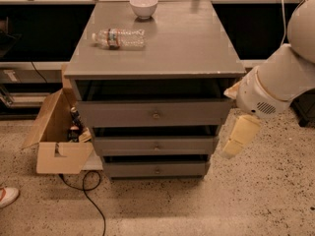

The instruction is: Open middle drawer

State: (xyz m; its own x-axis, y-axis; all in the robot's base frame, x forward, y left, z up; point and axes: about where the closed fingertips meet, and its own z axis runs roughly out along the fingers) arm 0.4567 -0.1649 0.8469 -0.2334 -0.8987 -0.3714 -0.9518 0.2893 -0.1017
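The grey cabinet [157,43] has three drawer fronts stacked one above the other. The middle drawer [128,145] is a flat grey front with a small round knob [156,146], between the taller top drawer [123,114] and the bottom drawer [128,169]. All three fronts stand slightly forward, with dark gaps above them. My gripper [231,147] is cream-coloured and hangs from the white arm [275,85] just off the cabinet's right edge, level with the middle drawer. It touches nothing and is well to the right of the knob.
A white bowl [143,6] and a plastic water bottle [119,37] lying on its side sit on the cabinet top. An open cardboard box [56,141] with bottles stands on the floor at the left. A black cable [88,191] trails from it, and a shoe [7,195] is at the far left.
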